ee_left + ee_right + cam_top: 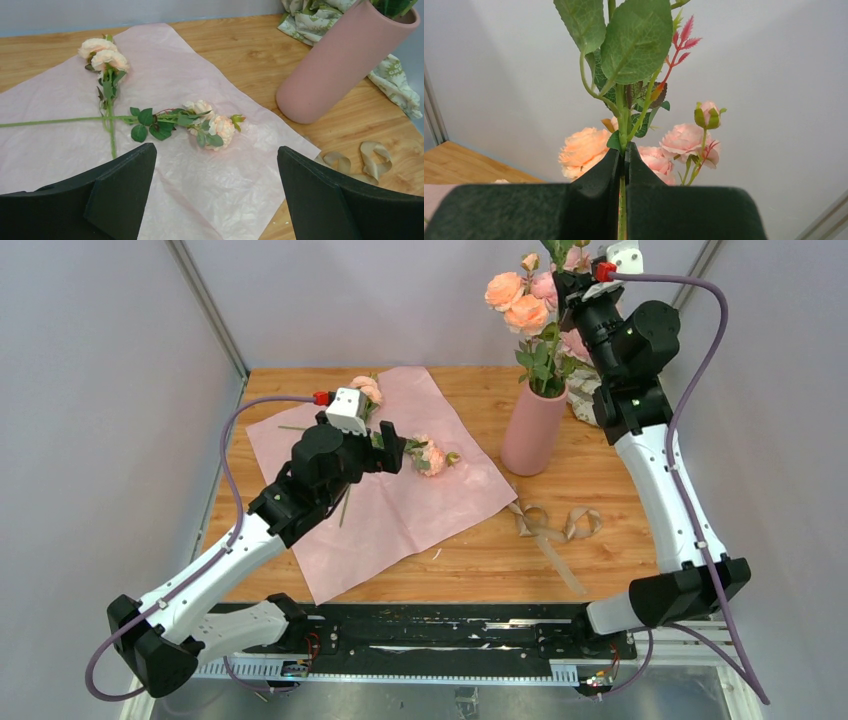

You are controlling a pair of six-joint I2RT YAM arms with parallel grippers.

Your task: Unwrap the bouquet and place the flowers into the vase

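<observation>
Plainly, the wooden table point(470, 560) carries the pink paper point(400, 510) spread flat, and the left gripper point(215, 155) hangs over it with its jaws released, wide apart and grasping nothing. The paper lies under both fingers and runs on ahead of them.

The vase point(533, 430) stands upright on bare wood ahead and to the right of the left jaws, off the paper's edge. It is well below the right gripper point(624, 155). That gripper is up high with its jaws clenched on a thin green stem point(623, 115). Broad leaves rise just above the fingertips, and peach-pink blooms point(584, 150) sit behind them on both sides. In the top view more blooms point(520, 300) stand over the vase mouth, with leafy stems going down into it.

Two of the flowers point(210, 125) lie loose on the paper straight ahead of the open jaws, touching neither finger. Their stems cross, and the second has its heads point(102, 55) farther off to the left.

A crumpled patterned paper point(310, 20) lies behind the vase. The tan ribbon point(372, 155) curls on the wood just beyond the right finger of the left gripper.
</observation>
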